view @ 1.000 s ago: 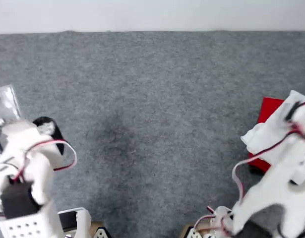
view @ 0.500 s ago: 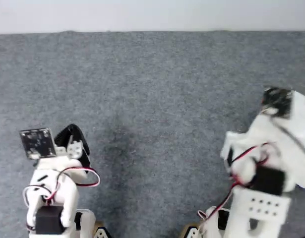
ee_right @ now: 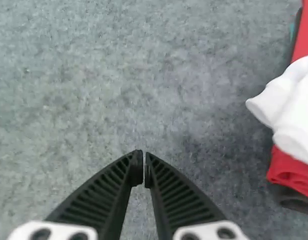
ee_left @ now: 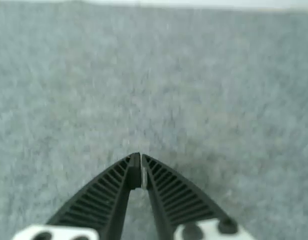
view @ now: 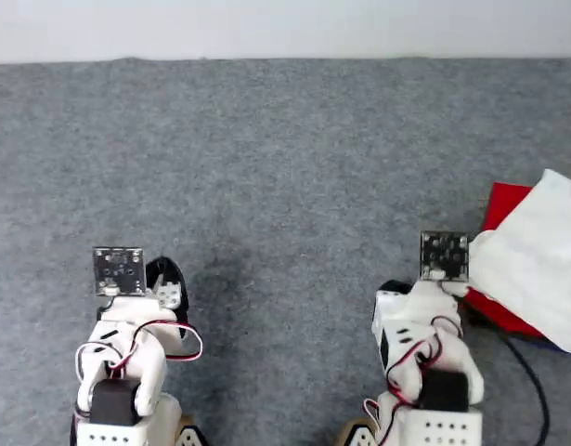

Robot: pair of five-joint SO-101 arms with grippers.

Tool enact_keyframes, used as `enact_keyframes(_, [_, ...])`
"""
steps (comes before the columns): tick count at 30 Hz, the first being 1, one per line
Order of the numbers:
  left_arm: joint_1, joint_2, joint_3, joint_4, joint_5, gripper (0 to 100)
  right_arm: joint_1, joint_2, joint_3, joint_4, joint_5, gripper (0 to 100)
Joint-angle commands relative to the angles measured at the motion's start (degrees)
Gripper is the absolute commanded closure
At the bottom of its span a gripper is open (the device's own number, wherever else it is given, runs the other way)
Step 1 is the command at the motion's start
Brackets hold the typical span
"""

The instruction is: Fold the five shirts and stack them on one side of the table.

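Rightward, white shirt atop red shirt, seemingly felted table

Shirt stack cut off by rt edge.

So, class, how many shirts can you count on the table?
2 for certain: a white shirt on top at the table's right edge, a red shirt under it. A dark edge below suggests more hidden.

left arm pulled back, right arm off shirts
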State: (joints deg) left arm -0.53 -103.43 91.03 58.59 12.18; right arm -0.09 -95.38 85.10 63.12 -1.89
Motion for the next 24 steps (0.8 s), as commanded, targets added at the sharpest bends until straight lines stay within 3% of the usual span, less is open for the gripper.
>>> enact_keyframes(1, [0.4, -0.7, 1.7, -2.6, -1.0, 99, -0.1, -8.2, 5.9, -0.7, 0.6, 99.0])
enact_keyframes(5, [0.4, -0.7, 5.3, -4.8, -1.0, 99, -0.1, -8.1, 10.9, -1.4, 7.0, 99.0])
enact_keyframes(11, [0.4, -0.4, 5.4, -4.1, -1.0, 99, -0.1, -7.8, 11.3, -0.2, 7.2, 99.0])
enact_keyframes(24, [0.5, -0.4, 5.4, 11.6, -0.6, 99, 0.1, -8.0, 11.3, 11.6, 7.1, 99.0])
